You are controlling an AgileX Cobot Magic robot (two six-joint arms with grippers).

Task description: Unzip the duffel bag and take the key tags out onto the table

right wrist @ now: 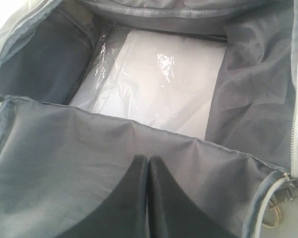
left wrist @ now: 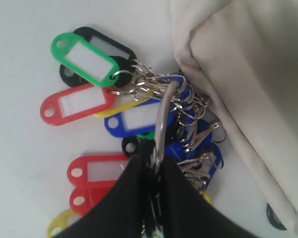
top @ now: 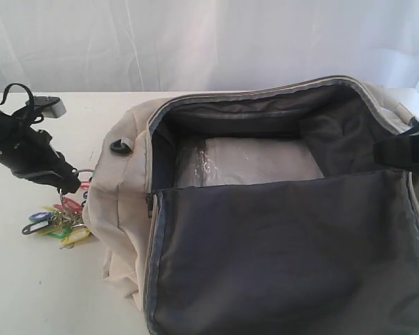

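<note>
our left claw (left wrist: 154,151) is clenched on the ring of the key tags (left wrist: 84,101), which lie on the worktop (left wrist: 20,163) just beside the duffel bag (top: 126,202); the right claw (right wrist: 149,163) looks closed over its open flap. if we lift before releasing, the ring could haul the tags off it.

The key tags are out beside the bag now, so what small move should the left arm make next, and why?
Probably open the left gripper and let the ring go. The key tags already lie flat on the table, close against the duffel bag's side, and the gripper pinches only their big metal ring. Releasing here should leave them where they belong.
</note>
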